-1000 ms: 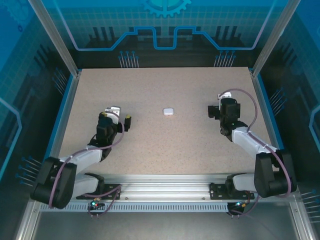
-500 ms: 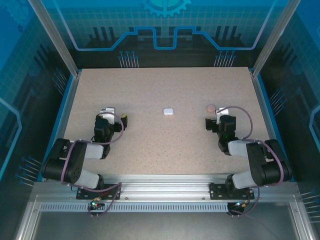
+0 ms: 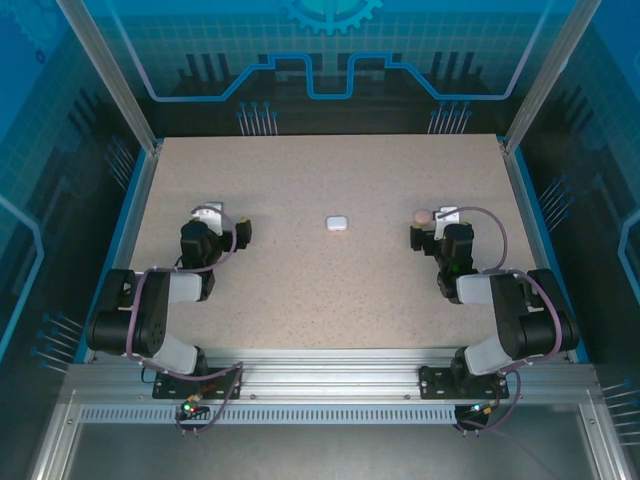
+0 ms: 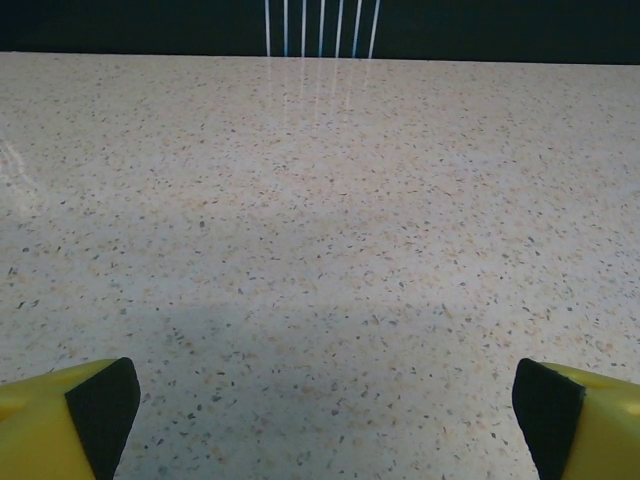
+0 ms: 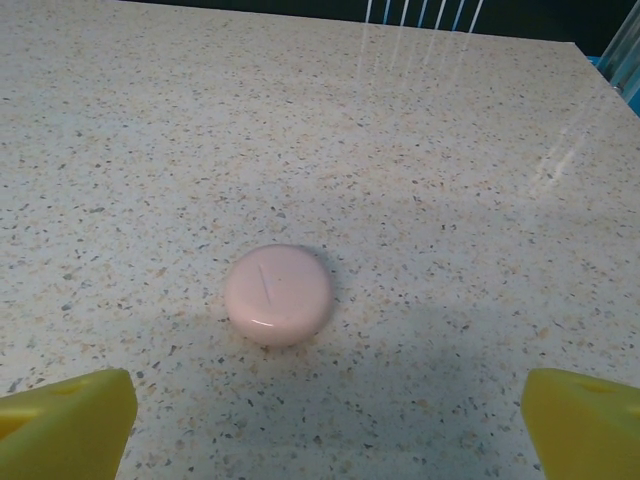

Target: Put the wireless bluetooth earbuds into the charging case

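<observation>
The left hand [image 3: 224, 222] sits low over the left side of the desk [image 3: 320, 290], its fingers wide apart and holding nothing. The right hand [image 3: 430, 224] sits low at the right, also spread and empty, with a round pink case [image 5: 279, 294] lying closed on the desk just ahead of its fingertips. A small white case [image 3: 337, 223] lies at mid-desk, between the two hands and well apart from both.

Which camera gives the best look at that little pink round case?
The right wrist camera: the pink case lies on the table close up, large enough to show its rounded shape and a fine line on top. In the top view the same case is a tiny pink dot right of centre.
</observation>
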